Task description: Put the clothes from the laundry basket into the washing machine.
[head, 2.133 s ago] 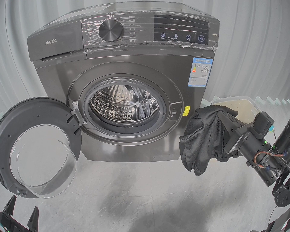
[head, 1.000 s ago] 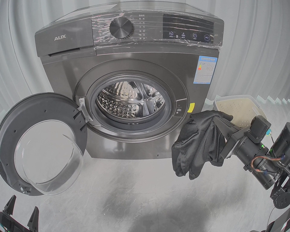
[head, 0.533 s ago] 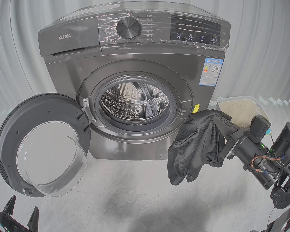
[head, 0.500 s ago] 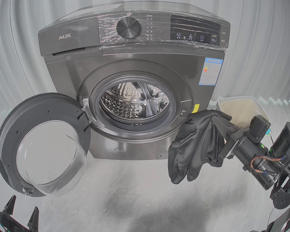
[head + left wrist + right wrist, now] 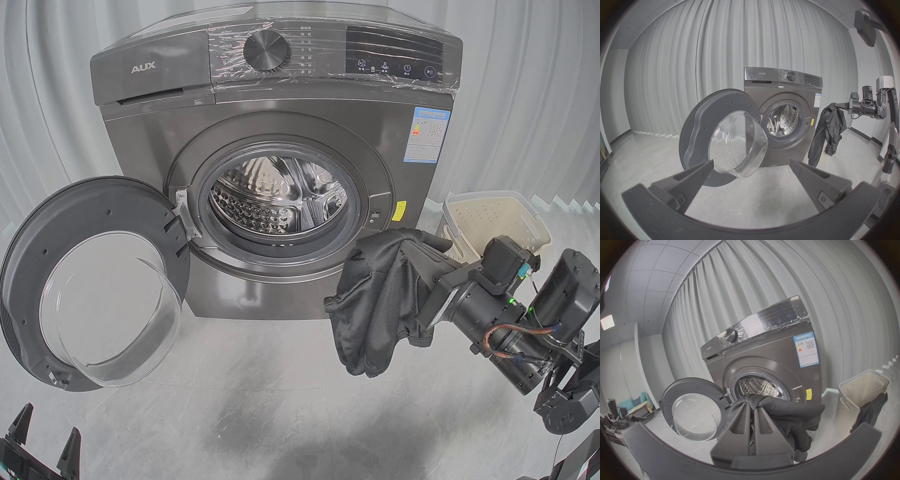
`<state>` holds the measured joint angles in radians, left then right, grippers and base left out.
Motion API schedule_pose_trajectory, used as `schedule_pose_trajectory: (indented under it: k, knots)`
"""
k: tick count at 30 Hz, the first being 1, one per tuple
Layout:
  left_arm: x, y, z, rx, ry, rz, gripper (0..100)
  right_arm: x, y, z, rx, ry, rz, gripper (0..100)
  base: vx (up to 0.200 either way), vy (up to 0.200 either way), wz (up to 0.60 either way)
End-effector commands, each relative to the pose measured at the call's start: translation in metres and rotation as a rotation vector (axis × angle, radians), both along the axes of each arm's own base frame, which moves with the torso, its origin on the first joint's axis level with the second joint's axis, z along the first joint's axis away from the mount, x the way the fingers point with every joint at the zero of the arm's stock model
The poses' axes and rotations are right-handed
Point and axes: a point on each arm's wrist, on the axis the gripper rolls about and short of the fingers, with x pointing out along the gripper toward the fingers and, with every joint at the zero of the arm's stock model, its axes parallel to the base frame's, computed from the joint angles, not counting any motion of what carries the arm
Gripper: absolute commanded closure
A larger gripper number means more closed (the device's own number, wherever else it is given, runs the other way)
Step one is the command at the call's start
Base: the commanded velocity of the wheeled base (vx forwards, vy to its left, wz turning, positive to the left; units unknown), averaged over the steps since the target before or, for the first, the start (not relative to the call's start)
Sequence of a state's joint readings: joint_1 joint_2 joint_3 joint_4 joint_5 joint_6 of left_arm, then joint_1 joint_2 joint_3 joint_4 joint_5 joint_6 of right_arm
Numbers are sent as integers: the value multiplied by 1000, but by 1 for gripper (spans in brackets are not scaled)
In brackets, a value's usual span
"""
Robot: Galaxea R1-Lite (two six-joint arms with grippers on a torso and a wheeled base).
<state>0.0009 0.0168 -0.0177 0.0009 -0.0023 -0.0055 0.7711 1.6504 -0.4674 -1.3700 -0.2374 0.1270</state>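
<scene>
Before the washing machine [image 5: 145, 147], on the robot's right side, the right gripper [image 5: 752, 405] is held in the air with its two fingers pressed together on a black garment [image 5: 375, 300]. The garment hangs down freely from this pinch, with its lower end above the grey floor [image 5: 250, 400]. It is just in front of the lower right part of the machine's round opening and outside the drum [image 5: 275, 194]. The round door [image 5: 94, 206] stands wide open on the left of the opening, and the steel drum behind it holds no clothes that I can see. A cream laundry basket [image 5: 500, 215] stands on the floor to the right of the machine, close behind the right arm. From the right wrist view, another dark cloth [image 5: 870, 410] shows at the basket's side; I cannot tell if it hangs over the rim. Low on the robot's left, the left gripper [image 5: 750, 163] has its fingers spread wide apart and holds nothing, well apart from the garment. A pale curtain [image 5: 531, 94] covers the wall behind.
</scene>
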Motion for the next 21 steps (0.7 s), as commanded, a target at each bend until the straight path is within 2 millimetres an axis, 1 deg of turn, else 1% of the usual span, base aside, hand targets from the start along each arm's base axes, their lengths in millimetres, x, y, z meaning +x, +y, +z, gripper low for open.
schedule_pose_trajectory:
  k: [1, 2, 3, 6, 7, 8, 9, 10, 11, 12, 14, 17, 20, 21]
  knots:
    - [0, 0, -5, 4, 0, 1, 0, 8, 17, -6, 2, 20, 20, 100, 0, 0, 0]
    - [0, 0, -4, 9, -9, -5, 0, 10, 18, -6, 4, 18, 20, 100, 0, 0, 0]
    - [-1, -1, 1, 4, -35, -18, 0, 12, 20, -5, 9, 16, 20, 100, 0, 0, 0]
    - [-14, -4, 50, 1, -180, -134, 0, 14, 24, -4, 15, 11, 31, 100, 0, 0, 0]
    - [-14, -4, 50, 1, -180, -134, 0, 14, 24, -4, 15, 11, 31, 100, 0, 0, 0]
    - [-11, -6, 68, 21, -163, -198, 0, 12, 30, -3, 29, 13, 52, 100, 0, 0, 0]
    - [-10, -6, 69, 21, -154, -205, 0, 12, 31, -2, 35, 13, 56, 100, 0, 0, 0]
    - [-2, -7, 72, 27, -100, -260, 0, 9, 36, 0, 65, 23, 80, 100, 0, 0, 0]
    - [-2, -7, 72, 27, -100, -260, 0, 9, 36, 0, 65, 23, 80, 100, 0, 0, 0]
    - [15, -8, 72, 29, -2, -321, 0, 8, 41, 1, 87, 32, 101, 100, 0, 0, 0]
    - [27, -9, 72, 37, 65, -378, 0, 10, 43, 2, 90, 29, 106, 100, 0, 0, 0]
    - [45, -10, 75, 32, 133, -454, 0, 14, 48, 5, 98, 23, 107, 100, 0, 0, 0]
    - [67, -10, 80, 31, 169, -490, 0, 23, 54, 5, 107, 13, 107, 100, 0, 0, 0]
    - [69, -10, 80, 30, 172, -494, 0, 23, 55, 5, 107, 15, 107, 100, 0, 0, 0]
